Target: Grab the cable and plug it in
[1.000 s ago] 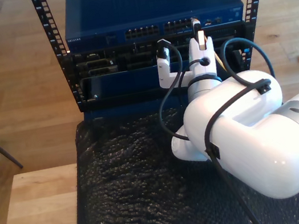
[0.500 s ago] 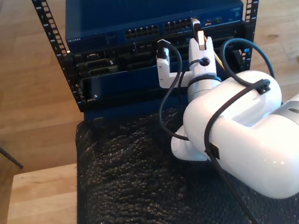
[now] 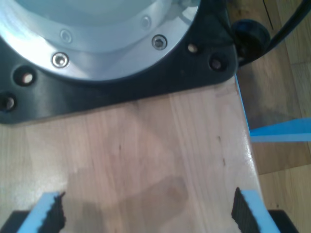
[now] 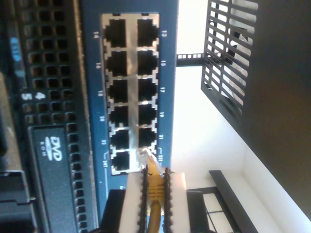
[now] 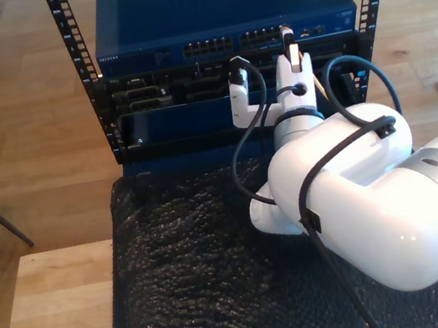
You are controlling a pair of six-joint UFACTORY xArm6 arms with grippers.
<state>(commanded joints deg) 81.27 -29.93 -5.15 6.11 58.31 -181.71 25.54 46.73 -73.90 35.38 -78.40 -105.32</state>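
Cable first, where is it?
The yellow cable [image 4: 154, 204] is pinched tight in the second gripper [image 4: 154, 174]. Its little plug is right at the mouth of a port [image 4: 121, 158] at the end of the block on the blue switch [image 4: 167, 73].
Has anything moved in the last second?
Hardly at all. The arm looks just like it did a moment ago, up at the rack in the exterior view.
So is it plugged in?
I can't tell. The plug tip touches the port edge, but I think it isn't pushed home yet. It needs a small, straight push.
And the first gripper [image 3: 146, 213]?
Its jaws are wide apart with nothing in them, over a wooden table [image 3: 146, 145].
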